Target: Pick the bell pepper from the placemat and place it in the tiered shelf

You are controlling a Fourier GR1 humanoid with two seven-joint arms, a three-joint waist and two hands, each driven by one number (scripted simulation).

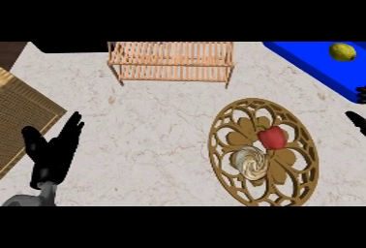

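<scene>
Head view shows my left hand [53,150] low at the left edge, fingers straight and pointing up, thumb apart, holding nothing; it rests over the pale marble tabletop [154,126]. Just to its left lies a brown woven mat [22,114], its edge running under my thumb.

Well off to the right of that hand sits the round openwork placemat [262,151], golden brown, with a flower pattern at its middle. On it the red pepper [271,137] stands near the centre, toward the far right side of the flower. Just beside it, nearer to me and slightly left, lies a cream-coloured round thing [251,162]; the two look close enough to touch, though I cannot tell.

Far ahead of my left hand and to the right stands the wooden slatted shelf [172,60], at the far edge of the tabletop, well apart from the pepper.

My right hand [357,121] shows only as dark finger shapes at the right edge, beyond the placemat; I cannot tell how it is set. Above it a blue tray [314,63] carries a yellow lemon [343,52].
</scene>
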